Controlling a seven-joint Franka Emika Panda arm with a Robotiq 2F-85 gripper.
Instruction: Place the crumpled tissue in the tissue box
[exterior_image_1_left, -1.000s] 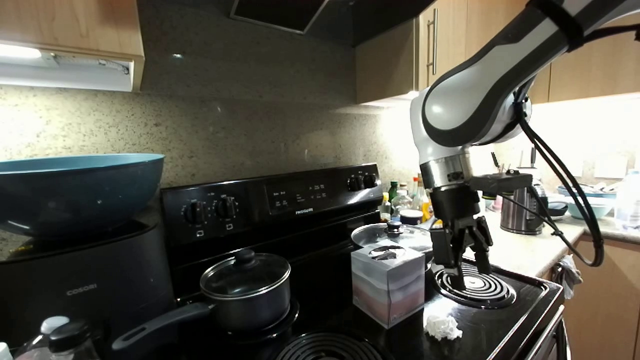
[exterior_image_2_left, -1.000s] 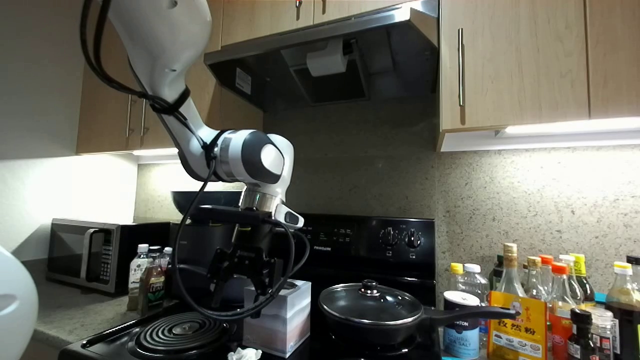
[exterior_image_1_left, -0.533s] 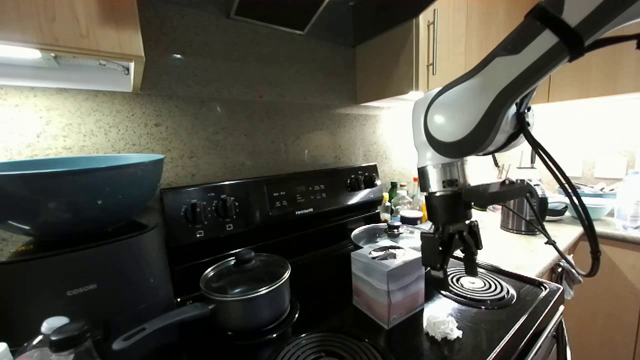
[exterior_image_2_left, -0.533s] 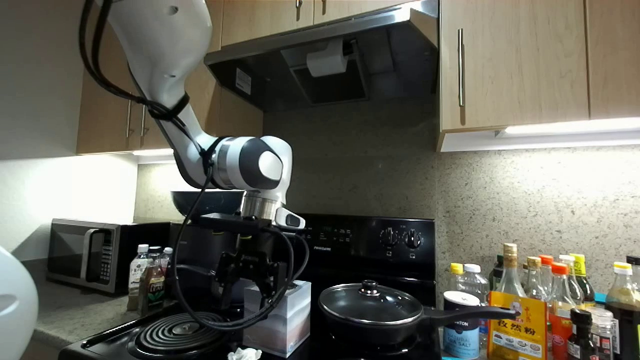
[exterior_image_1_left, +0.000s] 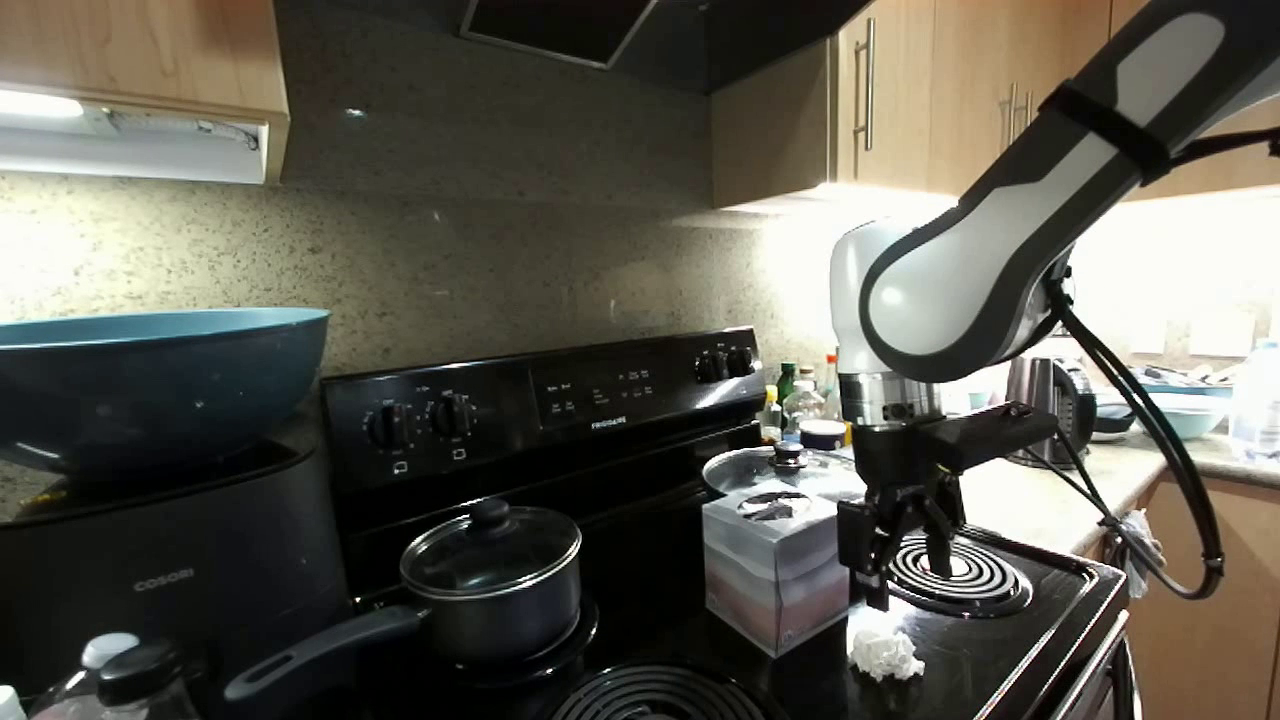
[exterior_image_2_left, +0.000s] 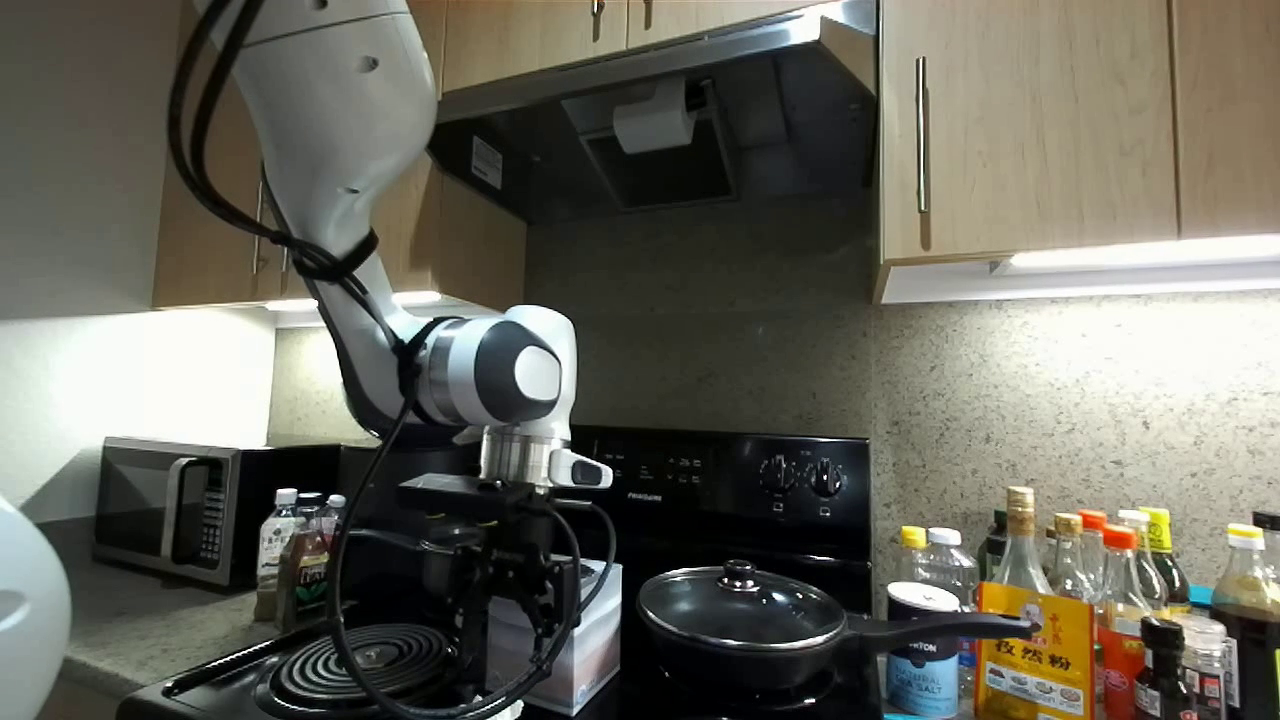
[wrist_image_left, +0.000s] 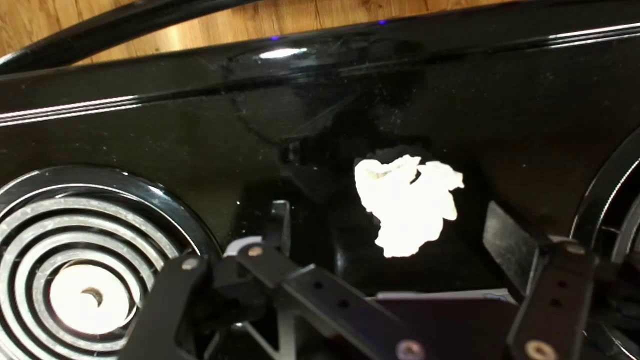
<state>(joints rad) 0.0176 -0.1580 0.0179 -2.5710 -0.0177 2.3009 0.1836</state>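
Ragged crumpled tissue (wrist_image_left: 407, 205) lies on glossy stovetop (wrist_image_left: 210, 145); gripper (wrist_image_left: 392, 222) stands agape; tissue box (exterior_image_1_left: 775, 575) is cubic cardboard; panel (exterior_image_1_left: 560, 405) reads "FRIGIDAIRE".

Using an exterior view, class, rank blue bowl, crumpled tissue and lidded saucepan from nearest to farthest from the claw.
1. Crumpled tissue: just below the claw.
2. Lidded saucepan: left of the tissue box.
3. Blue bowl: at the picture's far left.
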